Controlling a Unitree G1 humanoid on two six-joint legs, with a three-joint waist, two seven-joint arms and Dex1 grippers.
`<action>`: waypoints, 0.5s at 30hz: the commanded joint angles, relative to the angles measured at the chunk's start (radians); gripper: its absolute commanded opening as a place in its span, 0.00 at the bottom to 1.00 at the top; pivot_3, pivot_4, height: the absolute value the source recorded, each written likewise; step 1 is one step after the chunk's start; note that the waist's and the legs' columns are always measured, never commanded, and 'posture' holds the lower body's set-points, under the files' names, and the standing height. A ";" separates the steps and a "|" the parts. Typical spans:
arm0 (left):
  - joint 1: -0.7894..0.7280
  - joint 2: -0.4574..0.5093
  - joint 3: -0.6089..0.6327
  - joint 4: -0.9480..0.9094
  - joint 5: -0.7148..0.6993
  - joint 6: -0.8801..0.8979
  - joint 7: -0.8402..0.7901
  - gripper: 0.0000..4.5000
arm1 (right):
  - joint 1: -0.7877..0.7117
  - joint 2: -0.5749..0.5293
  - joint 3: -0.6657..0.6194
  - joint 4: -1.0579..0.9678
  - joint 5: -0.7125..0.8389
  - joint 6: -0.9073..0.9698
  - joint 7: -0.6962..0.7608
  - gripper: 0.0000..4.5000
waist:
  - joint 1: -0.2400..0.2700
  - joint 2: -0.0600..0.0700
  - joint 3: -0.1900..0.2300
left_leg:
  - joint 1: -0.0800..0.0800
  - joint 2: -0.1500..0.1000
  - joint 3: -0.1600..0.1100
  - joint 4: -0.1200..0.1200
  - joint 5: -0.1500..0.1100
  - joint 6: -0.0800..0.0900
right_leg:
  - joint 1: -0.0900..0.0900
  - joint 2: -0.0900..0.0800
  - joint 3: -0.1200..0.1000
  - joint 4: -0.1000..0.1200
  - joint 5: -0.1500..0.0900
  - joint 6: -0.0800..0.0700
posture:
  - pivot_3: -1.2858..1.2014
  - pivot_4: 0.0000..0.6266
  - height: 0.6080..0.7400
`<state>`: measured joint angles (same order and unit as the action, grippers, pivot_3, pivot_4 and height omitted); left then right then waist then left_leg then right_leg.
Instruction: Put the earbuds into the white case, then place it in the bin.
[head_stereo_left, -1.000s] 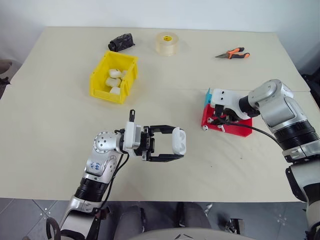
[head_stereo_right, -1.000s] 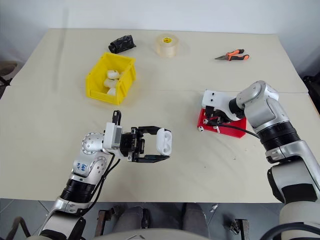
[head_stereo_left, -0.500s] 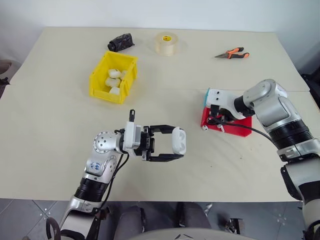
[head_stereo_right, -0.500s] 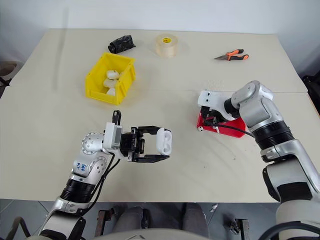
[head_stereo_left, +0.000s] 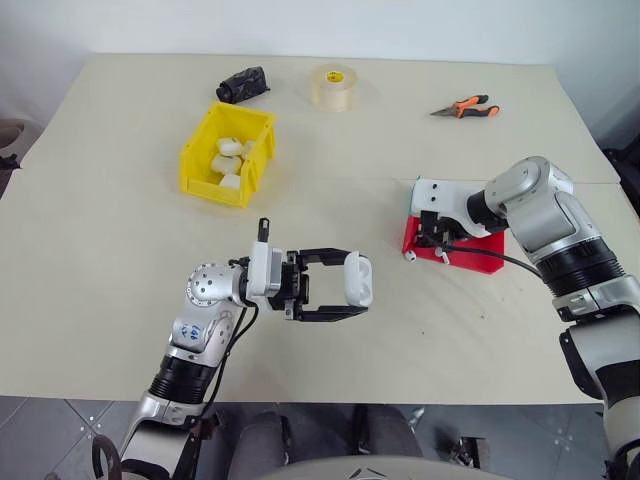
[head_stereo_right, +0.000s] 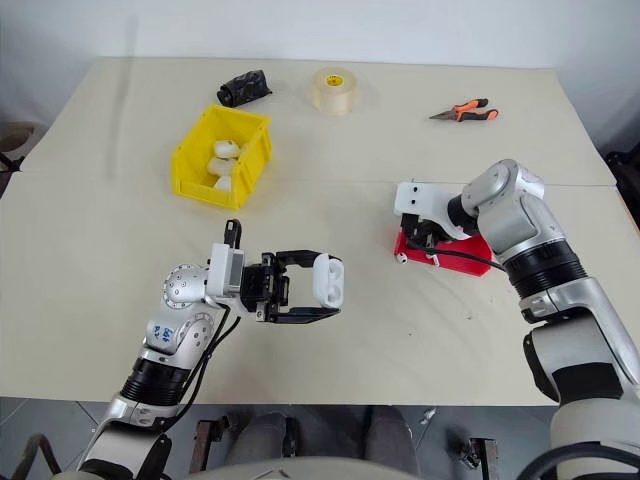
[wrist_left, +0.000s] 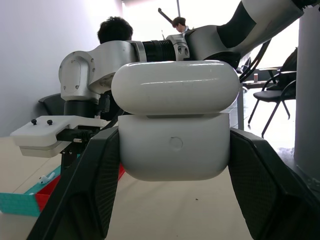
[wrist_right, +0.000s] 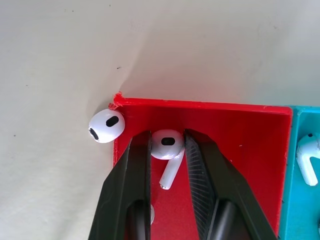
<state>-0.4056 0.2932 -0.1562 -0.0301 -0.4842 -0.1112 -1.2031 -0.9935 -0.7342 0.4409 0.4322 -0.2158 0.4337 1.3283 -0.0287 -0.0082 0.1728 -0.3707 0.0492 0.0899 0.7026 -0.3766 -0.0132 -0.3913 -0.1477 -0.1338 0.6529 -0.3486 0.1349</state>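
My left gripper (head_stereo_left: 355, 297) is clamped on the white case (wrist_left: 175, 120), lid up, above the table (head_stereo_left: 120, 250) in front of me. My right gripper (wrist_right: 167, 150) reaches into the red tray (wrist_right: 240, 145), fingers narrowed around one earbud (wrist_right: 167, 145). Another earbud (wrist_right: 106, 125) lies just outside the tray's corner. The yellow bin (head_stereo_left: 228, 154) sits well apart, with more cases inside.

Left end effector (head_stereo_left: 352, 289) clamped, right end effector (wrist_right: 167, 150) angled downward.
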 joint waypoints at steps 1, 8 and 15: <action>0.004 0.001 0.004 -0.043 -0.004 -0.010 0.005 0.62 | -0.012 -0.007 -0.007 -0.002 -0.014 -0.005 0.007 0.22 | 0.000 0.000 0.000 | 0.000 0.000 0.000 0.000 0.000 0.000 | 0.000 0.000 0.000 0.000 0.000 0.000 | 0.52 0.24 1.00; 0.008 0.003 0.005 -0.046 -0.006 -0.009 0.004 0.62 | -0.010 -0.009 -0.030 -0.015 0.002 0.003 -0.001 0.22 | 0.000 0.000 0.000 | 0.000 0.000 0.000 0.000 0.000 0.000 | 0.000 0.000 0.000 0.000 0.000 0.000 | 0.52 0.24 1.00; 0.000 0.019 0.023 -0.035 -0.027 -0.002 -0.017 0.62 | 0.053 -0.100 -0.227 -0.180 0.194 0.001 0.074 0.22 | 0.003 0.000 0.000 | 0.000 0.000 0.000 0.000 0.000 0.000 | 0.000 0.000 0.000 0.000 0.000 0.000 | 0.52 0.24 1.00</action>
<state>-0.4048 0.3094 -0.1515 -0.0324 -0.4860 -0.1091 -1.2118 -0.9556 -0.8020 0.2996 0.3258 -0.1042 0.4462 1.3666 -0.0257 -0.0079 0.1730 -0.3712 0.0491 0.0896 0.7025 -0.3766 -0.0132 -0.3913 -0.1477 -0.1339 0.6526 -0.3485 0.1349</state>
